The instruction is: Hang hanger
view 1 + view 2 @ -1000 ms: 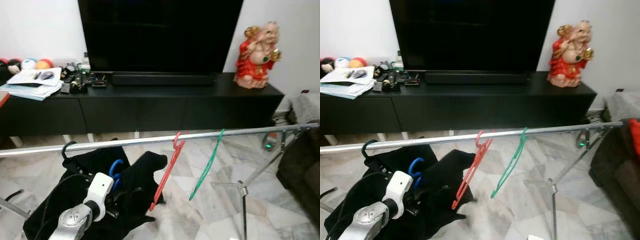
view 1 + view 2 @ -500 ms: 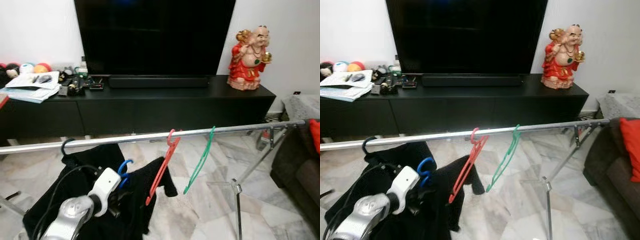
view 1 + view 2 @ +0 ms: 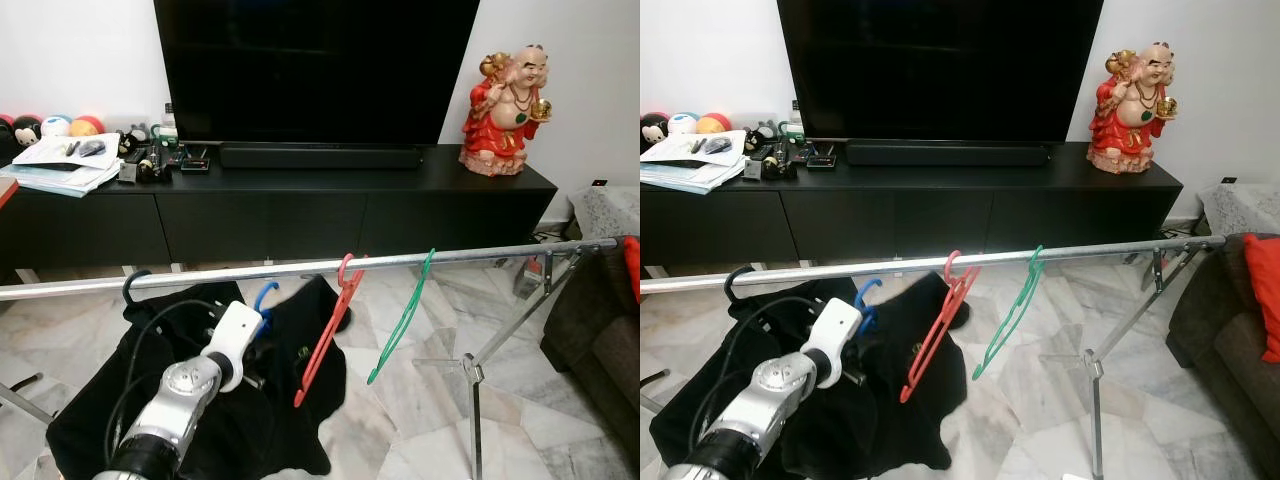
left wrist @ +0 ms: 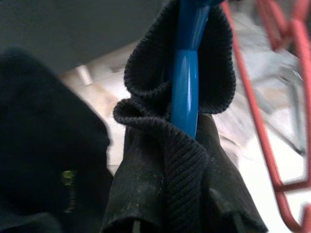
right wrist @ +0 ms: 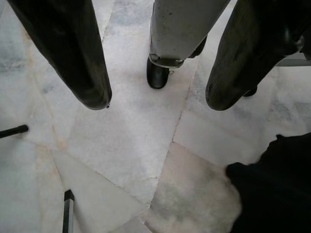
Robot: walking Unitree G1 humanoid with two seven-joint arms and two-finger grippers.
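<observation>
A silver rail (image 3: 470,255) crosses in front of me, with a red hanger (image 3: 322,345) and a green hanger (image 3: 402,320) hooked on it. A black hook (image 3: 133,284) hangs on the rail at the left over dark cloth. My left gripper (image 3: 255,350) is buried in a black garment (image 3: 280,420) and shut on a blue hanger (image 4: 187,87). The blue hook (image 3: 266,294) sits just under the rail, left of the red hanger. My right gripper (image 5: 155,97) hangs low over the marble floor, with its fingers (image 5: 77,58) spread open and nothing between them.
A black TV console (image 3: 300,210) stands behind the rail, with a TV (image 3: 315,70), a red figurine (image 3: 505,115) and papers (image 3: 60,165) on it. The rack's legs (image 3: 475,375) stand at the right. A dark sofa (image 3: 600,330) is at the far right.
My left arm has lifted the blue hanger and its black garment up and forward, bringing the hook close under the rail. The head view has shifted a little.
</observation>
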